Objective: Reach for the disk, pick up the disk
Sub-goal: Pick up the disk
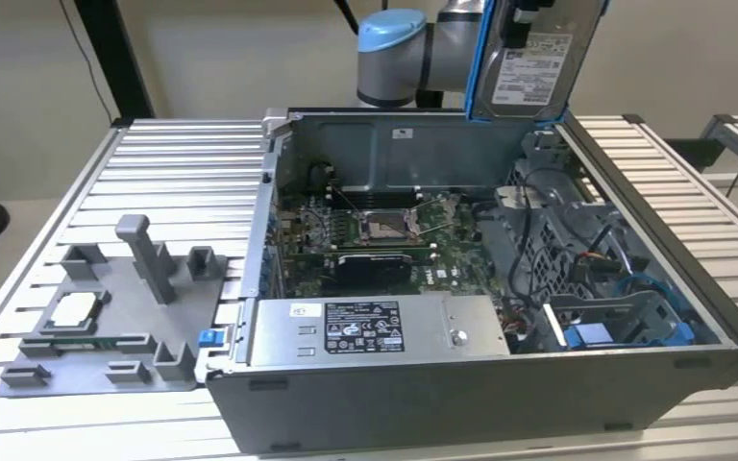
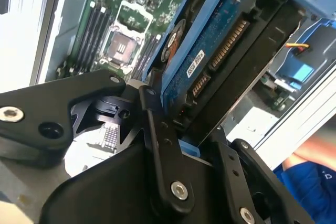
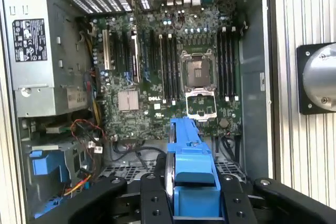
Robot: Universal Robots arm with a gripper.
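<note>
While jaw-gripped, disk (image 2: 220, 51) connector-side up.

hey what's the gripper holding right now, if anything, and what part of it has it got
The gripper holds the disk, clamped at one end across its blue bracket, lifted above the open computer case.

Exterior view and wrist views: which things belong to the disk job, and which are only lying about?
Part of the job:
- the disk in its blue bracket, lifted above the open computer case
- the hand, closed on the disk

Just lying about:
- grey fixture tray with a processor chip
- power supply
- motherboard
</note>
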